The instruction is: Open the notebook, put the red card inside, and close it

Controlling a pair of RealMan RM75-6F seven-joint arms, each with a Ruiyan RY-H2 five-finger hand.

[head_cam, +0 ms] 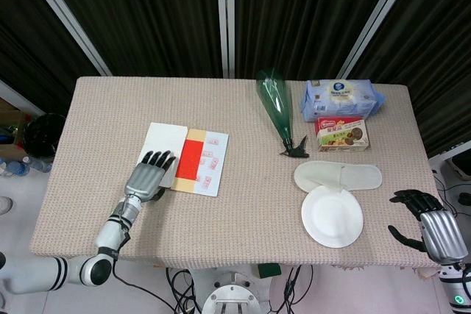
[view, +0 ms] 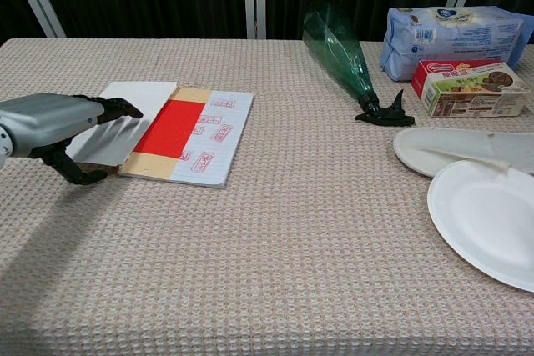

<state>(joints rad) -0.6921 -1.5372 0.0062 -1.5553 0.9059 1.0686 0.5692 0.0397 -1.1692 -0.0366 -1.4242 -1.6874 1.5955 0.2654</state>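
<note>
The notebook [head_cam: 204, 163] [view: 215, 137] lies open on the left half of the table, its white cover [head_cam: 166, 140] [view: 140, 97] folded out to the left. The red card [head_cam: 188, 158] [view: 171, 127] lies flat on the inner page beside the spine. My left hand [head_cam: 146, 179] [view: 48, 119] is at the cover's near left corner, with its fingers stretched over the cover and its thumb curled at the near edge. Whether it pinches the cover is unclear. My right hand [head_cam: 431, 224] hangs beyond the table's right front corner, holding nothing.
A green plastic bottle [head_cam: 275, 105] [view: 338, 43] lies past the middle. At the back right are a blue tissue pack [head_cam: 340, 98] [view: 455, 32] and a snack box [head_cam: 342, 134] [view: 469, 87]. A white slipper [head_cam: 338, 176] [view: 467, 149] and a paper plate [head_cam: 332, 216] [view: 488, 218] sit at the front right.
</note>
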